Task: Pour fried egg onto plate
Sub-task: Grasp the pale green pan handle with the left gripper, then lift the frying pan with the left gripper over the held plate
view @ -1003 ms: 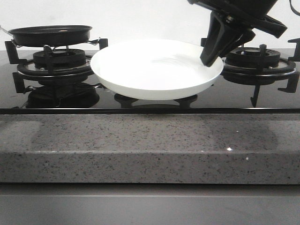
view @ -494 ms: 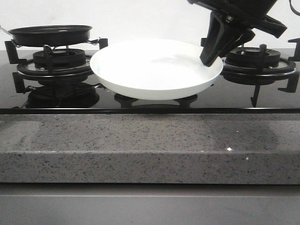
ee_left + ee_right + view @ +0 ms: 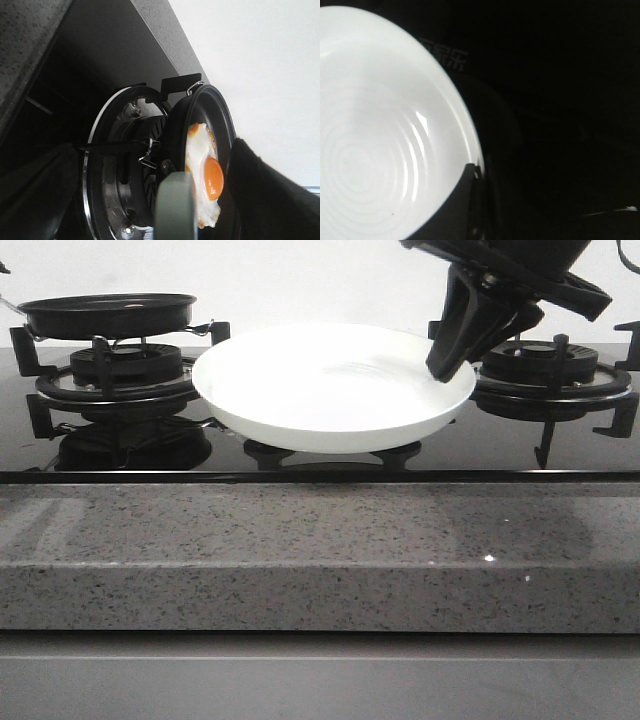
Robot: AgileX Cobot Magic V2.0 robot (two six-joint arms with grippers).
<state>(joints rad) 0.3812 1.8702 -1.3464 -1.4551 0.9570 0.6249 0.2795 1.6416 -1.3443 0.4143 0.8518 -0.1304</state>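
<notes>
The fried egg (image 3: 204,170), white with one orange yolk, lies in the black frying pan (image 3: 106,312) on the left burner. In the left wrist view, the pan's grey handle (image 3: 174,207) runs between the two dark fingers of my left gripper (image 3: 152,167). They stand wide apart and do not touch it, so the gripper is open. The white plate (image 3: 330,385) hangs just above the cooktop's middle. My right gripper (image 3: 447,358) is shut on its right rim. One dark finger (image 3: 468,186) lies over the rim of the plate (image 3: 375,150).
The left burner grate (image 3: 115,380) holds the pan, and the right burner grate (image 3: 552,375) stands behind my right arm. A grey speckled stone counter edge (image 3: 320,555) runs across the front of the glossy black cooktop (image 3: 480,445).
Plate, pan and right gripper have not moved. A small dark shape has come in at the far left edge of the front view, above the pan.
</notes>
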